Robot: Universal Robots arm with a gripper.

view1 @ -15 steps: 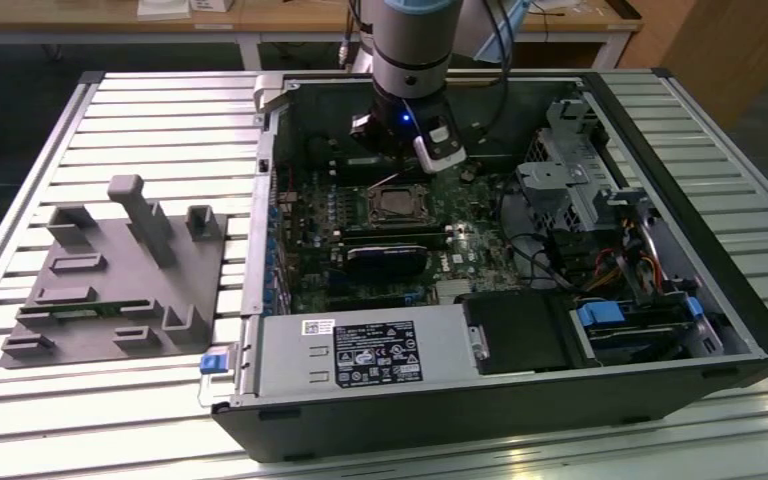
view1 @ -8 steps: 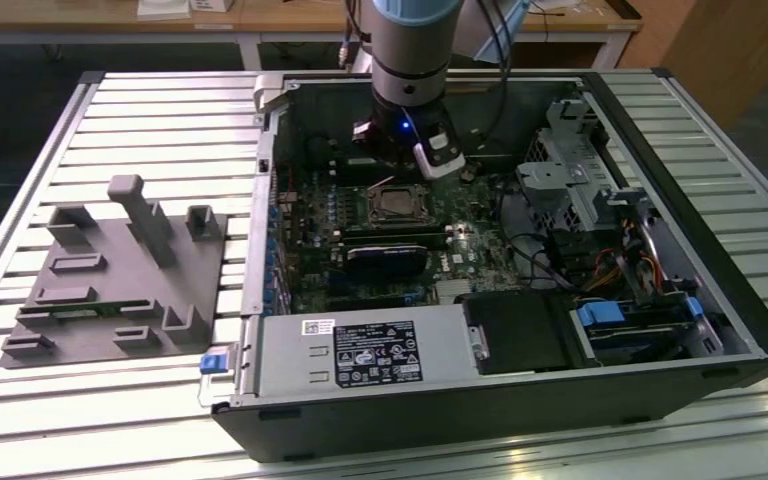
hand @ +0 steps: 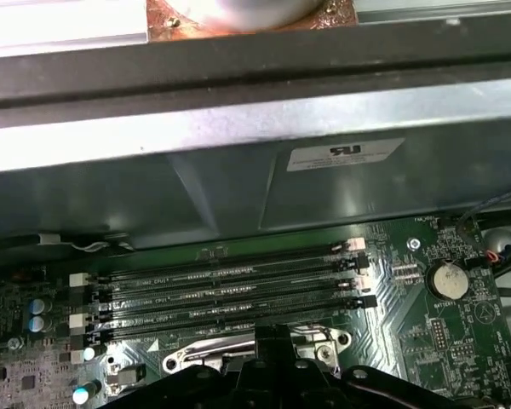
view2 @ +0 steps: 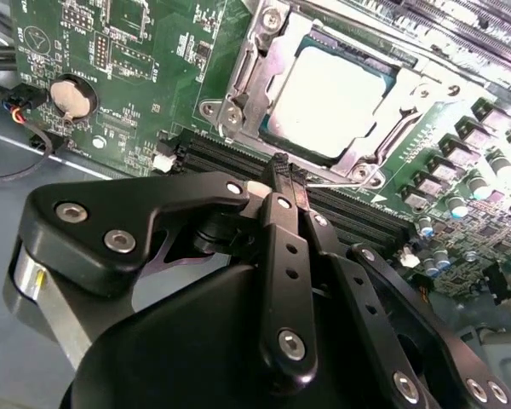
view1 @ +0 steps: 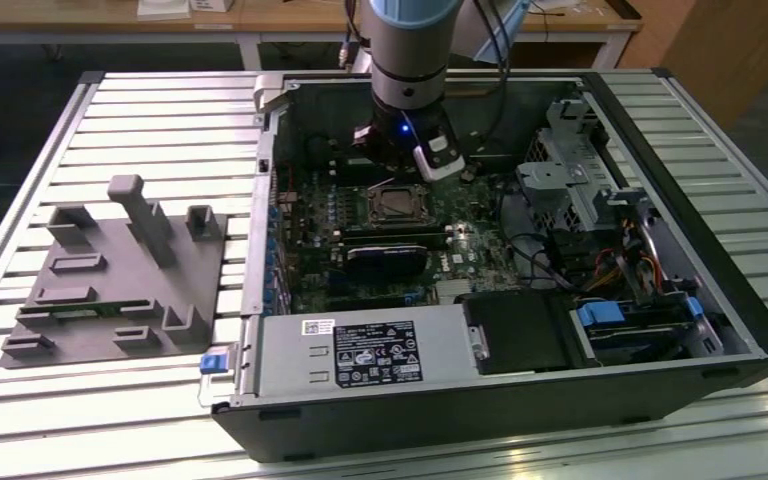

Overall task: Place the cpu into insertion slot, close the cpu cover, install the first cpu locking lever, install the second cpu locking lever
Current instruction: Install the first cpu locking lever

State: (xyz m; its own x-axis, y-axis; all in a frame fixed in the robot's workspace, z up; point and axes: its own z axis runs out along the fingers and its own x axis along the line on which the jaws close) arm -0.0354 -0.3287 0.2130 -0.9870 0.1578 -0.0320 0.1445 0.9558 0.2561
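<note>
The gripper [view2: 281, 168] stood with its black fingers [view2: 287, 247] drawn together tip to tip, over the memory slots [view2: 211, 153] and just beside the socket. In the second wrist view, the cpu [view2: 328, 98] sat in its seat, silvery top up, and the cpu cover [view2: 257, 53] lay flat around its edges. In the exterior view, the insertion slot [view1: 395, 205] lay on the green board [view1: 478, 255] inside the open computer case [view1: 491, 420], directly below the gripper [view1: 418, 168].
</note>
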